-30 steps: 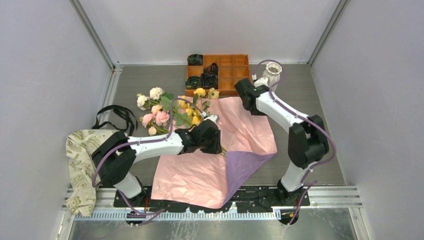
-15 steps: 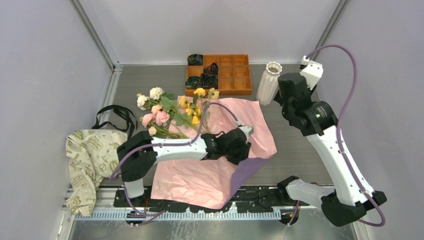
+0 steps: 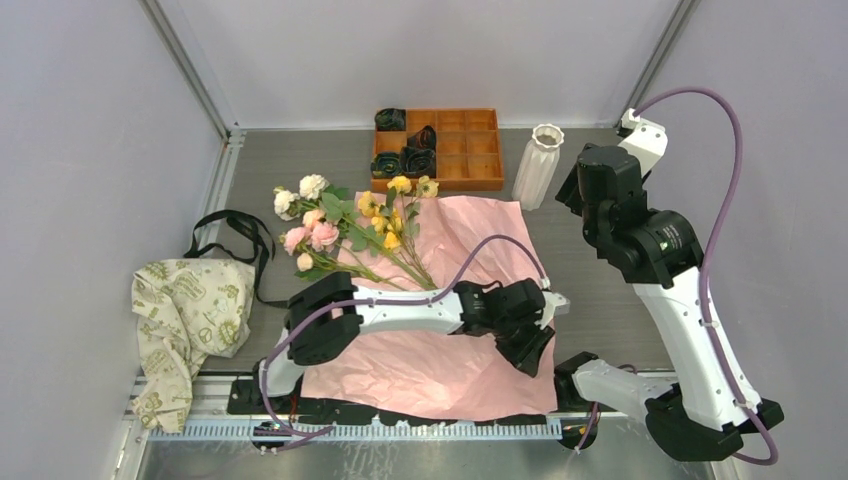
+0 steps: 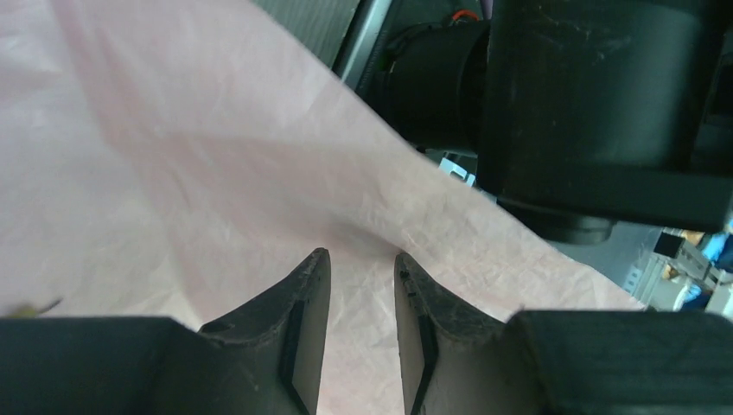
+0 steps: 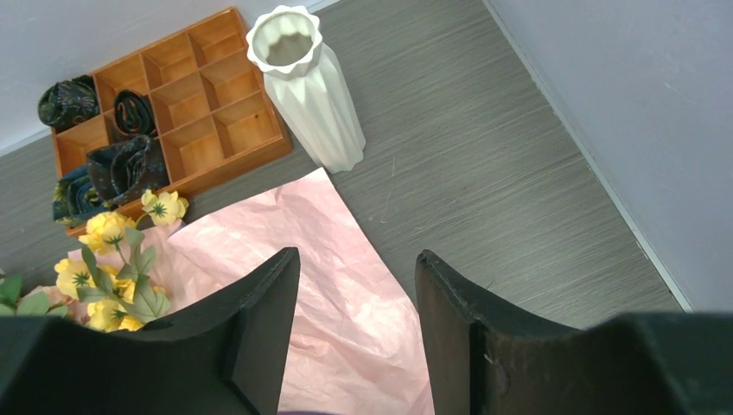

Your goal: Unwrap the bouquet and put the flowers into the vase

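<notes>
Paper (image 3: 400,365) flat, flowers (image 3: 345,225) across its far-left corner.
Left claw (image 4: 360,256) slightly spread over the near-right corner (gap narrow); right claw (image 5: 356,254) spread, empty, high near vase (image 5: 307,95).

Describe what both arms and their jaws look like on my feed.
The left arm and the right arm are built alike: smooth white links between bulky black joint housings. Each carries a looping purple cable, the left cable and the right cable. The jaws are matte black wedges, scuffed along the edges on the left. No markings are legible.
</notes>
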Motion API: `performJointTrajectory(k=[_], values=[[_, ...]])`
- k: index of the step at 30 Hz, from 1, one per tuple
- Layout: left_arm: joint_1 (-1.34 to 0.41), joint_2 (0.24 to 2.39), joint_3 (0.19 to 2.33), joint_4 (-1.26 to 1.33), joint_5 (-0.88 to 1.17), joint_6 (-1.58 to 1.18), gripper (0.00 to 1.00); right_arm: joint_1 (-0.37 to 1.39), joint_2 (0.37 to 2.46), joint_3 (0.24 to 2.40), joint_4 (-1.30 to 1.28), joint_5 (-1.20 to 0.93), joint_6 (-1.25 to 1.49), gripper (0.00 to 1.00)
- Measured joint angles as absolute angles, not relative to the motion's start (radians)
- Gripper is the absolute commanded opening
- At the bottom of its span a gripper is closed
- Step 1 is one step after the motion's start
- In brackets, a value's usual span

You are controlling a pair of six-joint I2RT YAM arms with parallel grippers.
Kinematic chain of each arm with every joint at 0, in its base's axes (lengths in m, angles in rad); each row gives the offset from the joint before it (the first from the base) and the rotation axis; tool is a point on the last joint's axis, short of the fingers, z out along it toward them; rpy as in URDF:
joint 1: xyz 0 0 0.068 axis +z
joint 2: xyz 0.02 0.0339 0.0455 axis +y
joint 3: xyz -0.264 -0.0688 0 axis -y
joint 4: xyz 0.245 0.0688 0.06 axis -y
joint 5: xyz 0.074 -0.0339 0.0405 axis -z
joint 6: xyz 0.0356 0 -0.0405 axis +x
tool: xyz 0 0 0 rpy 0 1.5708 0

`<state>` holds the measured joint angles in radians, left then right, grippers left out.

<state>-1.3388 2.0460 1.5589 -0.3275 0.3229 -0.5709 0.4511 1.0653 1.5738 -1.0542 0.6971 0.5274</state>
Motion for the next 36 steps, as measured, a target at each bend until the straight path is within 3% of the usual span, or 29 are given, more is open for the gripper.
performJointTrajectory(k=[10, 17, 23, 29, 36], values=[[-1.33, 2.195, 1.668, -0.382, 0.427, -0.538, 0.32, 0.451, 1.076, 1.588, -1.064, 0.638, 0.525, 0.7], [-1.317, 2.154, 1.633, -0.397, 0.347, -0.53, 0.36, 0.451, 1.113, 1.59, -1.063, 0.6, 0.524, 0.82], [-1.31, 1.891, 1.6, -0.483, 0.118, -0.506, 0.44, 0.451, 1.202, 1.629, -1.062, 0.596, 0.519, 0.88], [-1.243, 1.497, 1.581, -0.551, -0.25, -0.537, 0.62, 0.445, 1.376, 1.711, -1.056, 0.615, 0.501, 0.9], [-1.114, 1.105, 1.429, -0.574, -0.544, -0.559, 0.65, 0.332, 1.617, 1.874, -1.056, 0.583, 0.484, 0.99]])
